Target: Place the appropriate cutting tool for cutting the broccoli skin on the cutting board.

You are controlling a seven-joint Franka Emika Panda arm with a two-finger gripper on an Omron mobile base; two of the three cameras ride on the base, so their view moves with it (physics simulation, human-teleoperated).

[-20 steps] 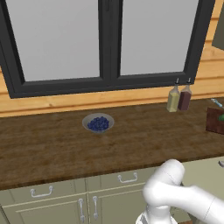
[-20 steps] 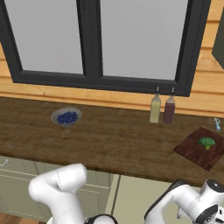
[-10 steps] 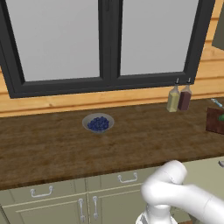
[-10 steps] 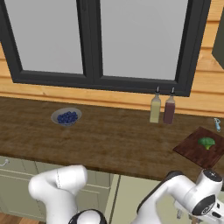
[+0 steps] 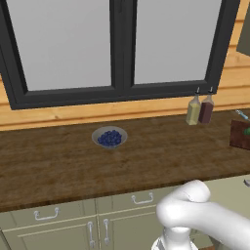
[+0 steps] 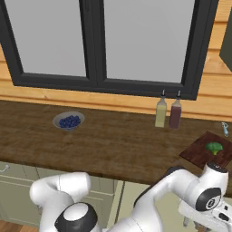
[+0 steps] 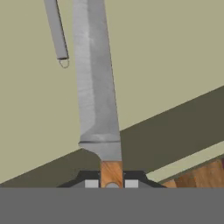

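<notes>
My gripper [image 7: 111, 183] is shut on the wooden handle of a knife [image 7: 94, 78], whose long steel blade points away from the hand, over the beige inside of an open drawer. The hand hangs low at the right, below the countertop's front edge. The cutting board [image 6: 199, 154] is a dark reddish board at the right end of the counter, with the broccoli [image 6: 213, 147] lying on it as a small green lump. In the left base view the cutting board [image 5: 239, 135] is cut off by the right edge.
Two bottles [image 6: 161, 113] [image 6: 175, 114] stand by the window sill, left of the board. A bowl of blue berries [image 6: 69, 121] sits on the counter's left part. A small pale utensil [image 6: 225, 128] lies behind the board. Another utensil's handle [image 7: 57, 30] is near the blade.
The arm has shifted slightly at the lower right of the right base view, the hand rising a little. The grip on the knife is unchanged.
</notes>
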